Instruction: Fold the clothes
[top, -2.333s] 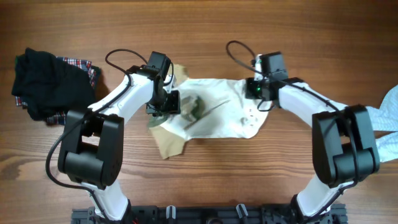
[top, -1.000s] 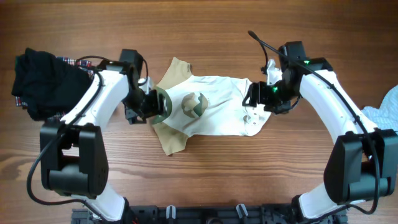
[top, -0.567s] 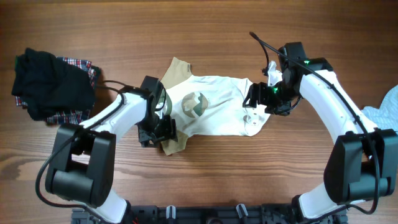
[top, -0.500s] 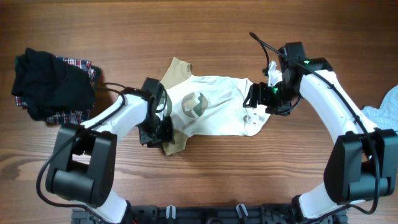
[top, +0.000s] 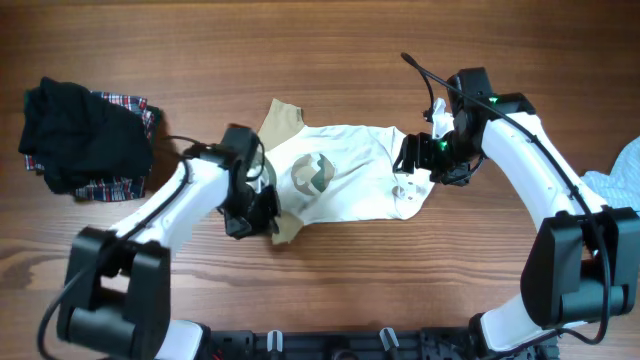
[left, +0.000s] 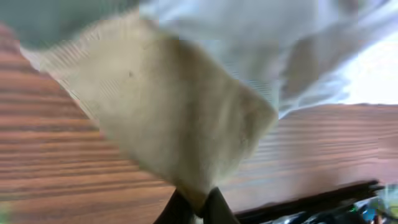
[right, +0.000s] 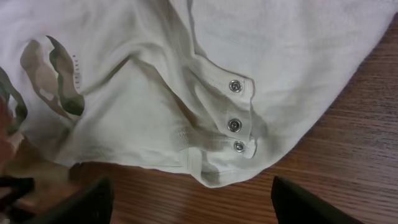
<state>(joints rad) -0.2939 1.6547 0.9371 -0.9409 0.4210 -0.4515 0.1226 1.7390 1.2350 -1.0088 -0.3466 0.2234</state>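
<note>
The white T-shirt (top: 350, 180) lay mid-table. At its 8 o'clock the left gripper (top: 265, 220) pinched the khaki sleeve (left: 168, 124), having clamped down since a second before. The right gripper (top: 418, 165) hovered spread wide over its 3 o'clock edge.

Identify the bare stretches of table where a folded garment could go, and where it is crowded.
Bare: the table's far strip beyond the T-shirt, and the near patch between the left arm and right arm. Crowded: the centre, with T-shirt and both arms; the black and plaid pile far left; the pale-blue piece at right.
</note>
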